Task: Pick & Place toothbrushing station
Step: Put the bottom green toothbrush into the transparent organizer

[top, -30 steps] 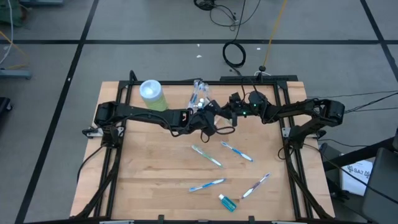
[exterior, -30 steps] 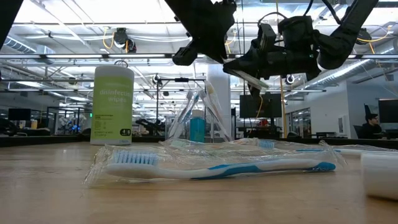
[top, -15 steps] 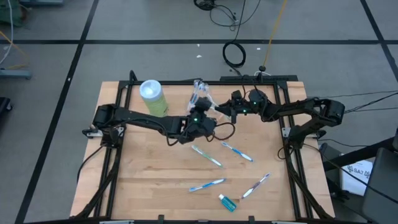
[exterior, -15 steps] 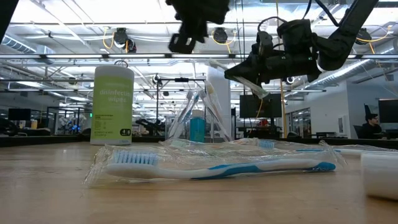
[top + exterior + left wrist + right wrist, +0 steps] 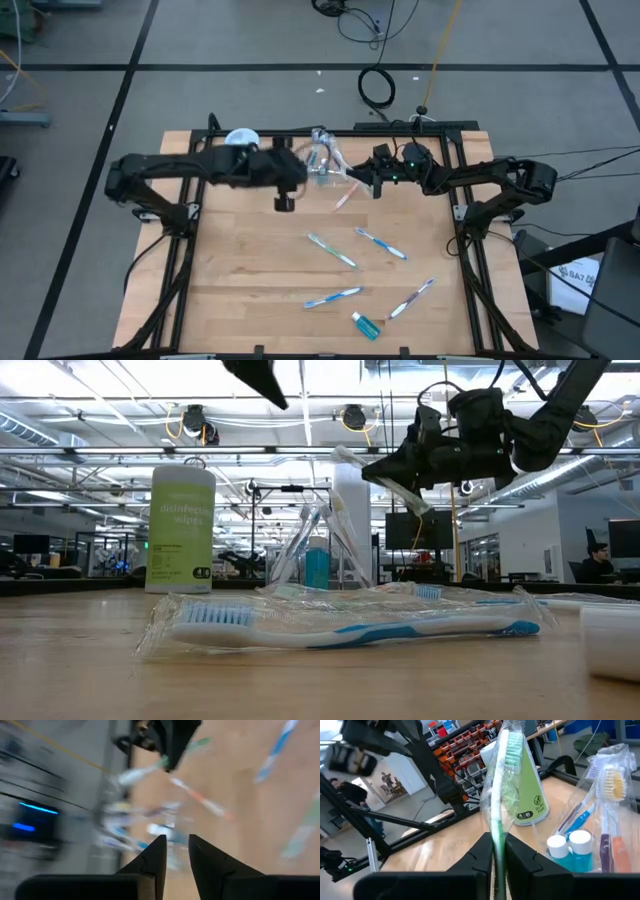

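Nearest the low camera, at the table's front edge: a wrapped blue toothbrush (image 5: 350,630) lying flat, and a small blue tube (image 5: 365,324) with a white cap just beside a pinkish-white toothbrush (image 5: 411,298). A little farther in, two more brushes lie loose on the wood, a green one (image 5: 332,250) near centre and a blue one (image 5: 381,243) to its right (all still in clear wrappers, so slippery and crinkly, by my judgement).

Mid-table to back: the right gripper (image 5: 374,180) hangs above the board, clamped on a green toothbrush (image 5: 501,795) in its wrapper; the brush stands roughly upright between the jaws in the right wrist view. Just beyond it sits the clear cup (image 5: 322,158), already holding several brushes and two white-capped tubes (image 5: 570,846).

The left gripper (image 5: 283,201) is off to the left of the cup, jaws narrowly parted with nothing between them, well above the table. Behind it, the green wipes canister (image 5: 181,529) at the back left, not part of the set.

Step in hand, as I read it: carrying the green brush to the cup. Next move calls for lining the handle over the cup mouth, threading it between the brushes already standing there, then releasing. Risk: the wrapper snags or tips the light cup.
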`<action>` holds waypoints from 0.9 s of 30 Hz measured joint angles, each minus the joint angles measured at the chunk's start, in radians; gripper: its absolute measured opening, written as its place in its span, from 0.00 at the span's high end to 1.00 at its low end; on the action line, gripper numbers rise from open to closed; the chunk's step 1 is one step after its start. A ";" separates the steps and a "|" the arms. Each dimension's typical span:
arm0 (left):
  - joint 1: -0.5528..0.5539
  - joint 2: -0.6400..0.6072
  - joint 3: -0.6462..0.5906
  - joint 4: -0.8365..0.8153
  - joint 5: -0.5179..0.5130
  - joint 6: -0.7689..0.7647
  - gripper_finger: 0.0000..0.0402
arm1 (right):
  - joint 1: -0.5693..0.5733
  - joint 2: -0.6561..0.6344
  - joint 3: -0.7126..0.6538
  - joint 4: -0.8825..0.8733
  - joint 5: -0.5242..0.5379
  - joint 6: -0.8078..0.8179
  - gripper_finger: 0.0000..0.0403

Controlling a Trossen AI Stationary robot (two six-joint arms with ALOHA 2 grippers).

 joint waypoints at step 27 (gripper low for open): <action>0.152 0.015 -0.757 1.538 0.393 -0.401 0.78 | 0.135 0.000 0.001 0.233 -0.090 -0.149 0.93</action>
